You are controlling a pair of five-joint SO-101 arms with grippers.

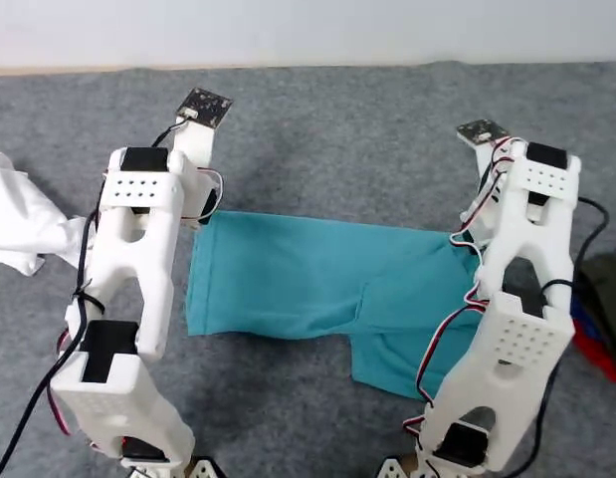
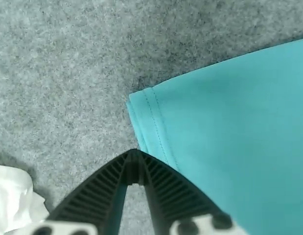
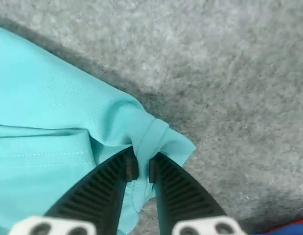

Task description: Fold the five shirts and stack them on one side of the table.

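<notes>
Across the grey felt table (image 1: 317,110) the teal shirt (image 1: 308,279) lies spread flat in the middle, and both arms are at it. Its far edge runs straight from one arm to the other, with a wide band of bare felt beyond it up to the wall. Its near edge is straight too, until a flap drops toward the near side by the right arm (image 1: 516,299); bare felt lies in front between the two bases.

The left arm (image 1: 138,259) stands over the shirt's left edge. Beyond it, a crumpled white shirt (image 1: 19,219) sits at the table's left border, well apart from the teal. At the right border, a dark heap (image 1: 601,289) with red and blue in it lies just beside the right arm.

The right gripper (image 3: 140,164) is clamped on a bunched fold at the shirt's far right corner. The left gripper (image 2: 134,159) has its jaws pressed together in the air beside the stitched hem (image 2: 153,122) near the far left corner, with nothing between them.
</notes>
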